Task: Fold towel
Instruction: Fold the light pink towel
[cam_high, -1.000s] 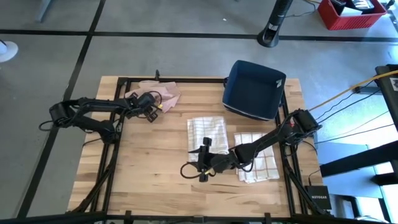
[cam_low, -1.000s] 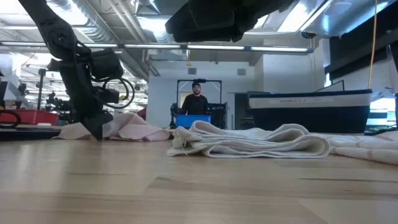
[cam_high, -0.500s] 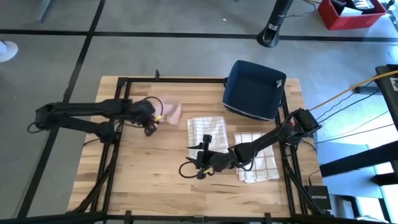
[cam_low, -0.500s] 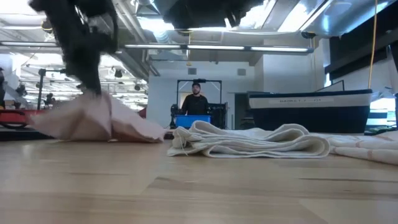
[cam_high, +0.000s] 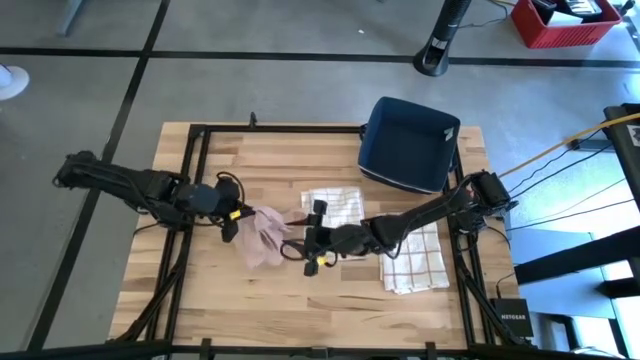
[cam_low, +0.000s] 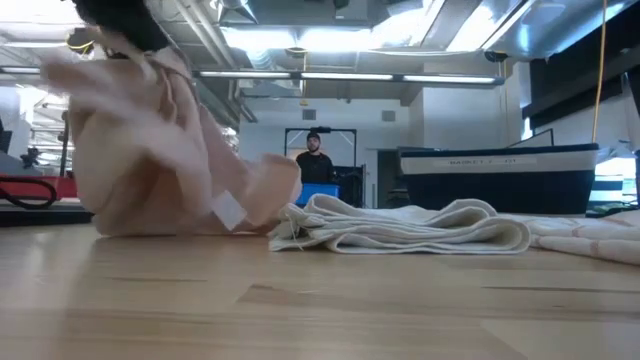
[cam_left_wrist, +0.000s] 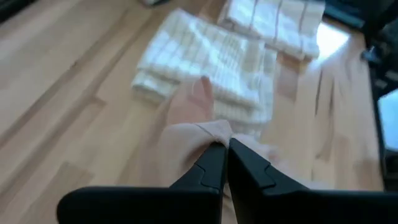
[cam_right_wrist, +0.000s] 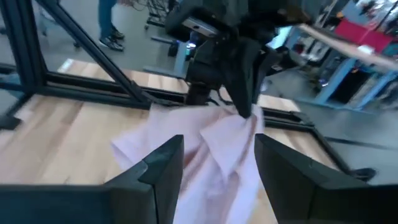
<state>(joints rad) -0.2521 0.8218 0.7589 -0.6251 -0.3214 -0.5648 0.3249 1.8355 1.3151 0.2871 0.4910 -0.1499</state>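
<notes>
The left hand (cam_high: 238, 214) is pinched shut on a soft, crumpled pink towel (cam_high: 263, 236), which hangs in loose folds near the middle of the wooden counter (cam_high: 190, 290). The right hand (cam_high: 311, 236), fingers spread and holding nothing, sits just beside the cloth. Two folded checked towels (cam_high: 340, 206) lie flat toward the counter's right side, before a dark blue bin (cam_high: 408, 143) at the far right corner.

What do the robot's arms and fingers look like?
Both arms are thin, black and jointed, with black cables looping alongside. The left gripper has a small yellow mark near its tip. The right gripper has two flat, black, wedge-shaped fingers.
</notes>
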